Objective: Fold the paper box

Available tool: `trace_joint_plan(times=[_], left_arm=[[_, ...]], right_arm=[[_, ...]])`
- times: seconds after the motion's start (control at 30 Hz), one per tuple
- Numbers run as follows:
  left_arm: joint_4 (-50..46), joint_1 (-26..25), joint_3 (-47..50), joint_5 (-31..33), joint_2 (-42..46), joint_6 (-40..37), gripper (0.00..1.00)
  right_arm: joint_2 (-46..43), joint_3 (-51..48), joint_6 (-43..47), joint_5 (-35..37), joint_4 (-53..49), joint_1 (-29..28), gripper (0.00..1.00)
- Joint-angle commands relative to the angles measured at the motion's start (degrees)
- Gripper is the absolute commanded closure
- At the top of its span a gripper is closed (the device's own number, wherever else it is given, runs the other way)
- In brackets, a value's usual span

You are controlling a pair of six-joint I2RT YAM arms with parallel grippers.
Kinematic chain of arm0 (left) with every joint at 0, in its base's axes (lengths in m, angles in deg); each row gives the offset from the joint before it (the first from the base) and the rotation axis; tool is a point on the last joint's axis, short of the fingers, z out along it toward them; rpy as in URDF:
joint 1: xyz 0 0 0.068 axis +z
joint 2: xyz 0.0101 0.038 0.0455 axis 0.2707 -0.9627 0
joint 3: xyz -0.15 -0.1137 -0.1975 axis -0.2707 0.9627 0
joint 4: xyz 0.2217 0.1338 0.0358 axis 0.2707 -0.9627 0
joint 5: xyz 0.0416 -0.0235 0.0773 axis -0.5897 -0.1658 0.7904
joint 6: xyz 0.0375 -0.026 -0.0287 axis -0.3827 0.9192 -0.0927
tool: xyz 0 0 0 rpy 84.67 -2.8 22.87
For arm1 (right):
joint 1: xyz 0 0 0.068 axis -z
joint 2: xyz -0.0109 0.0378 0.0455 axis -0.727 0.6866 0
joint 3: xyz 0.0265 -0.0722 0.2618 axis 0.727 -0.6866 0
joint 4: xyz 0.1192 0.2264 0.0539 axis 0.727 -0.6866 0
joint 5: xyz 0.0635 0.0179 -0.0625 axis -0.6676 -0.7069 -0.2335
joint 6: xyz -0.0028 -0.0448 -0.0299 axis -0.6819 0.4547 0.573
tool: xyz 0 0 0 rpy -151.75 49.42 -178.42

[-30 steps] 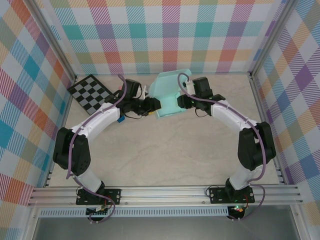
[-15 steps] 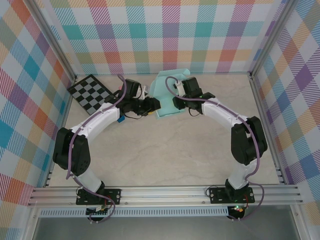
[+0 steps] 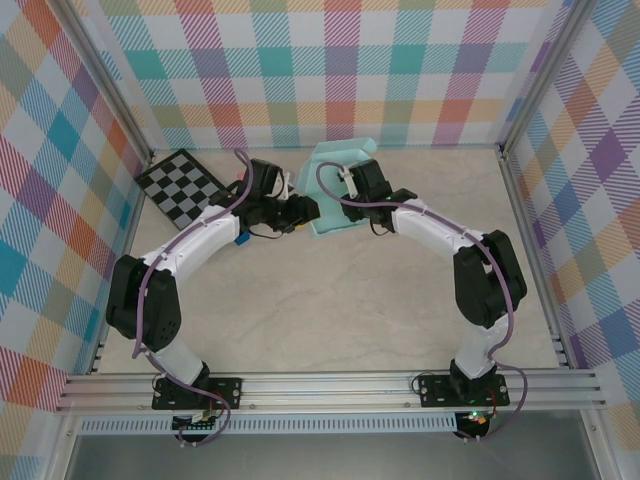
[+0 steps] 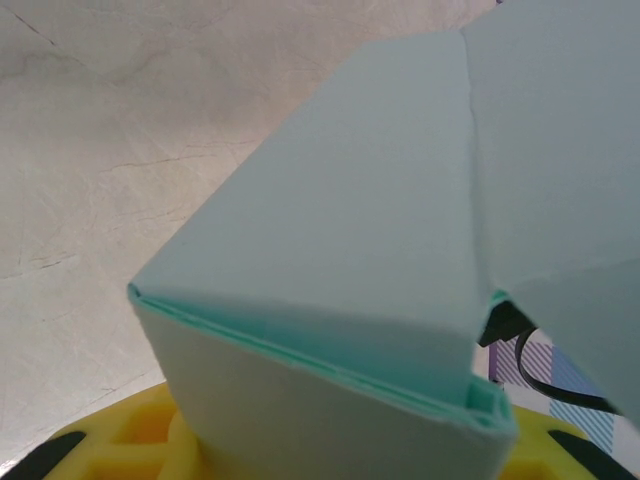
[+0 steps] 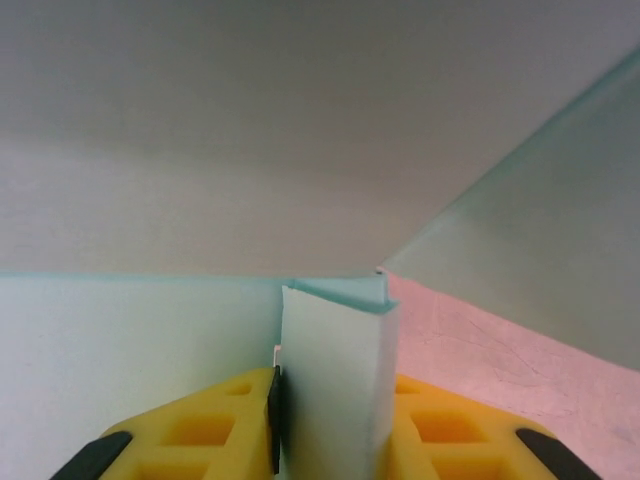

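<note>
The paper box [image 3: 330,170] is pale mint card, partly folded, at the back middle of the table. My left gripper [image 3: 307,208] holds its left side. In the left wrist view a doubled wall of the box [image 4: 330,400] lies between the yellow fingers [image 4: 110,445], with a larger panel sloping up behind. My right gripper [image 3: 352,200] reaches over the box from the right. In the right wrist view an upright folded wall [image 5: 335,380] is pinched between its two yellow fingers [image 5: 200,430], and a broad panel [image 5: 300,130] hangs over them.
A black-and-white checkerboard [image 3: 181,186] lies at the back left. A small blue cube [image 3: 242,238] sits by the left forearm. Plaid walls enclose the table on three sides, and an aluminium rail [image 3: 330,385] runs along the near edge.
My right arm has swung left over the box and its jaws have closed on an upright wall. The box's raised panel has been pushed lower. The left arm has not moved.
</note>
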State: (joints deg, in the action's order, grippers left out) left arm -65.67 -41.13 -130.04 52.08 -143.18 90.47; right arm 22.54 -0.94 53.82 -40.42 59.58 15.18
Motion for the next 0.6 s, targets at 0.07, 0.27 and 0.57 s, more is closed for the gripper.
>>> trace_joint_plan(times=[0.07, 0.27, 0.57], left_arm=[[1.7, -0.6, -1.5, -4.2, 3.3, -1.0, 0.7], [1.9, -0.5, -0.9, -3.1, 2.0, -1.7, 0.71], [2.2, -0.4, -1.3, -3.3, -1.8, -2.6, 0.71]], right_arm=[[-0.3, -3.1, -0.1, 5.9, 0.4, 0.9, 0.68], [-6.5, -4.5, -6.1, -5.0, -1.1, 2.9, 0.6], [-19.4, -14.2, -12.1, -28.6, 2.2, 12.1, 0.48]])
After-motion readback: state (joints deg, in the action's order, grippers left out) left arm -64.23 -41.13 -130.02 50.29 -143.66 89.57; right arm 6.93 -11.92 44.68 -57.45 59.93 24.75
